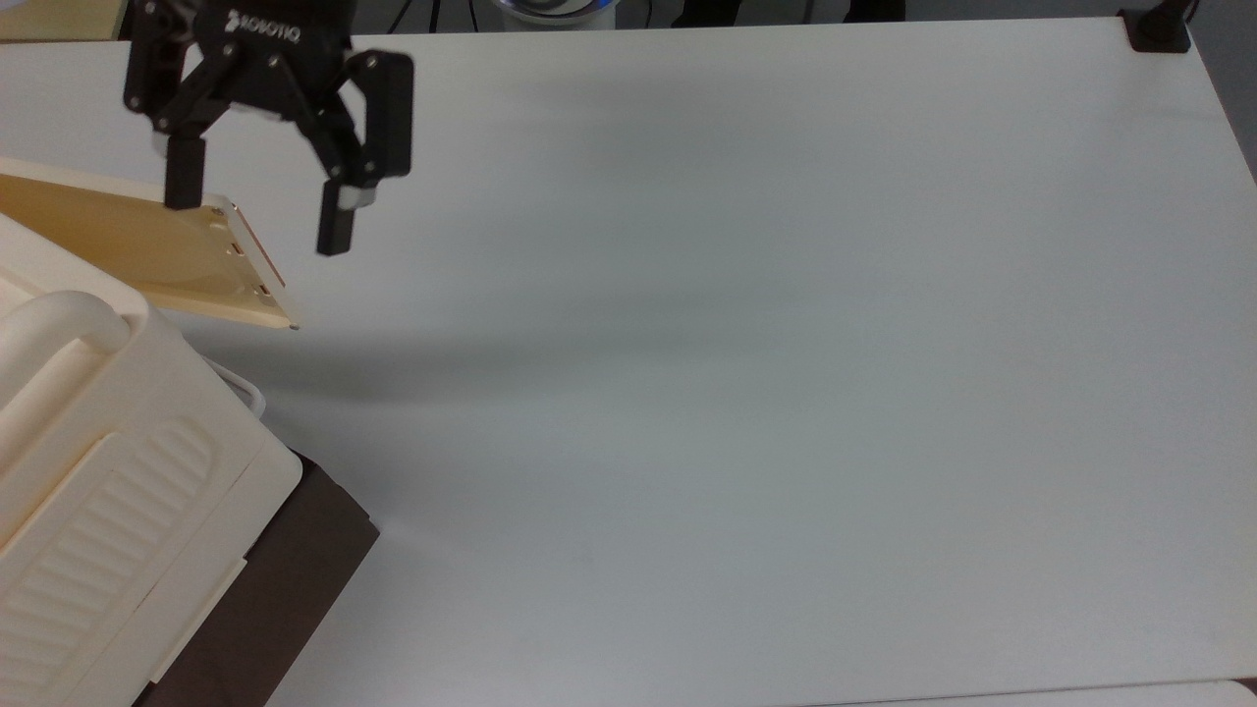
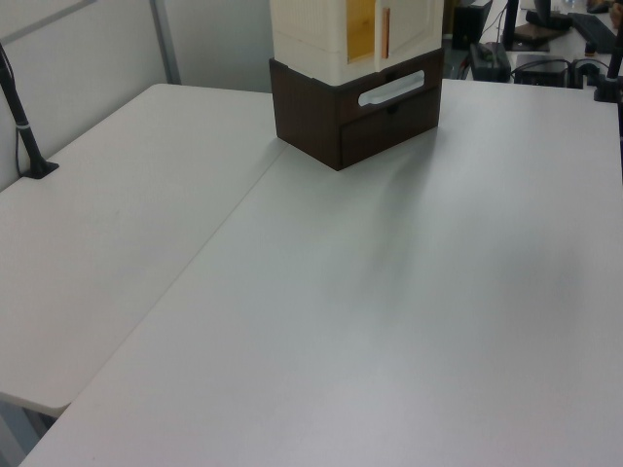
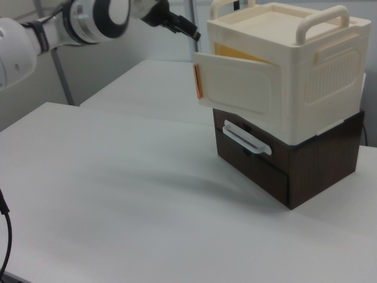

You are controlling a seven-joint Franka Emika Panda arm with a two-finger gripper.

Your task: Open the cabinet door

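Cream cabinet door [image 1: 147, 250] stands partly open, its free edge seemingly below the fingers of the wide-open gripper [image 1: 257, 218].

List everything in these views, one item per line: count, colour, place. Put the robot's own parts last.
Table: one, white, fills the top view and carries everything.
Cabinet: one, cream, with two top handles, stacked on the drawer unit.
Cabinet door: one, cream outside and yellowish-tan inside, swung partly open from the cabinet's front, toward the gripper.
Drawer unit: one, dark brown, under the cabinet, with a white handle on its front.
Clamp base: one, black, at the table's corner at the top view's upper right.
Post: one, black, at the table edge on the left view's left.
Robot arm: one, white with black joints, at the right view's upper left.
Gripper: one, black, open, above the door's free edge in the top view.
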